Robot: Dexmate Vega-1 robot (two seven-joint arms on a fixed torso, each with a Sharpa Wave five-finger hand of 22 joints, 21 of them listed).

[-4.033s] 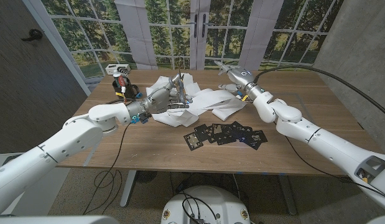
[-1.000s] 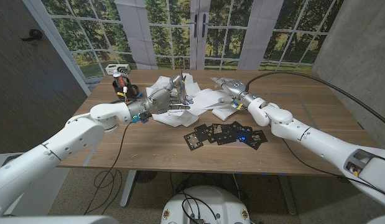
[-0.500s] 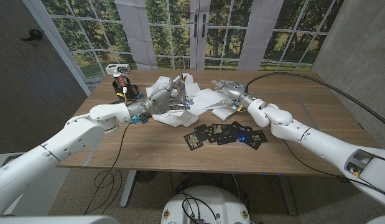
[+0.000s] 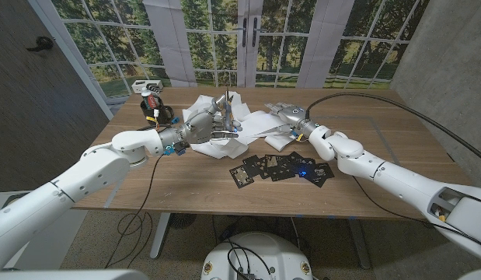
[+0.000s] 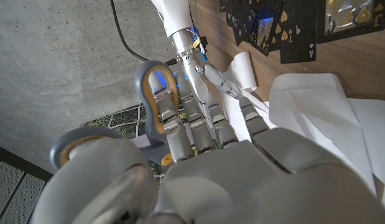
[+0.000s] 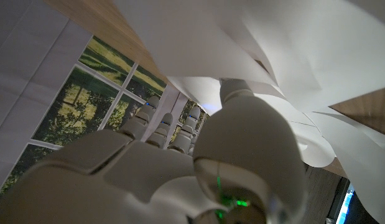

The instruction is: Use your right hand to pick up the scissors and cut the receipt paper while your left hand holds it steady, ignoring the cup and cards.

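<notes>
At upper centre of the head view, the left hand [image 4: 203, 124] grips the scissors [image 4: 226, 109], holding them upright with the blades pointing up; in the left wrist view its fingers [image 5: 180, 124] curl through the grey, yellow-lined scissor loops [image 5: 152, 93]. Just right of centre, the right hand [image 4: 283, 111] lies on the crumpled white receipt paper [image 4: 256, 123], its fingers reaching forward and close together; whether they pinch the paper I cannot tell. The paper sprawls between both hands, folded and rumpled. Black playing cards [image 4: 283, 167] lie scattered just below it.
</notes>
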